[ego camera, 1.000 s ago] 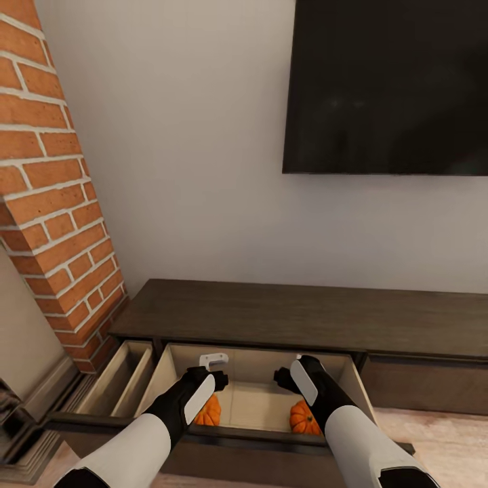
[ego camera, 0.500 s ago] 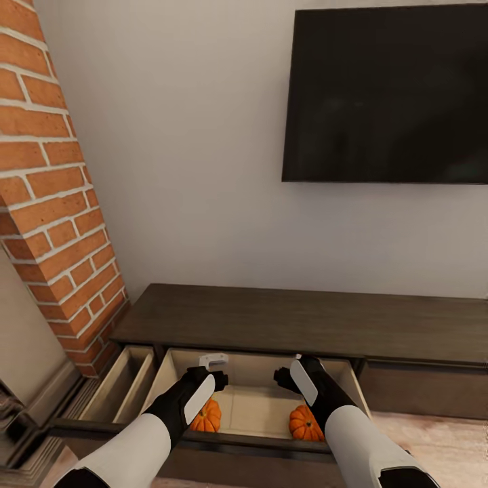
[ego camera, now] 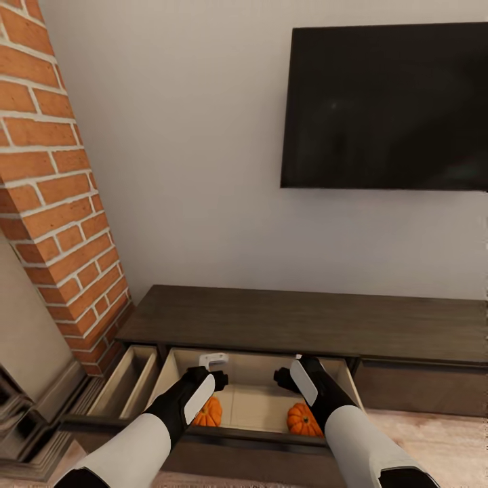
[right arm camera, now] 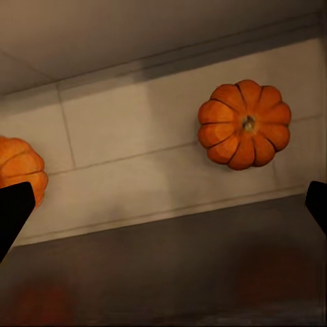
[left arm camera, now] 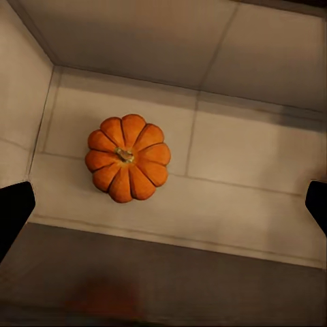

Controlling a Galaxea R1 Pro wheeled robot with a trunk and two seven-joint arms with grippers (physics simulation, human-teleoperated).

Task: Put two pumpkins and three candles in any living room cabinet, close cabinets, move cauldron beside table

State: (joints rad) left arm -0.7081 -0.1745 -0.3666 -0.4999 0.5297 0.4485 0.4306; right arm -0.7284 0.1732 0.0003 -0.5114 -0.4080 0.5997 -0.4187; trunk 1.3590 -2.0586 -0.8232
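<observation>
Judging by both pumpkins [ego camera: 207,411] [ego camera: 303,419] resting in the open cabinet [ego camera: 298,318] drawer, you have candles, closing and cauldron left; both grippers [ego camera: 215,379] [ego camera: 285,378] spread, empty.

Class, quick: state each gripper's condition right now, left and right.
Left gripper: jaws open, holding nothing, above a pumpkin in the open drawer.
Right gripper: jaws open, empty, above the other pumpkin.

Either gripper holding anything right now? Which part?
Nothing held. Both pumpkins sit loose on the open drawer floor; left gripper and right gripper jaws spread, empty.
</observation>
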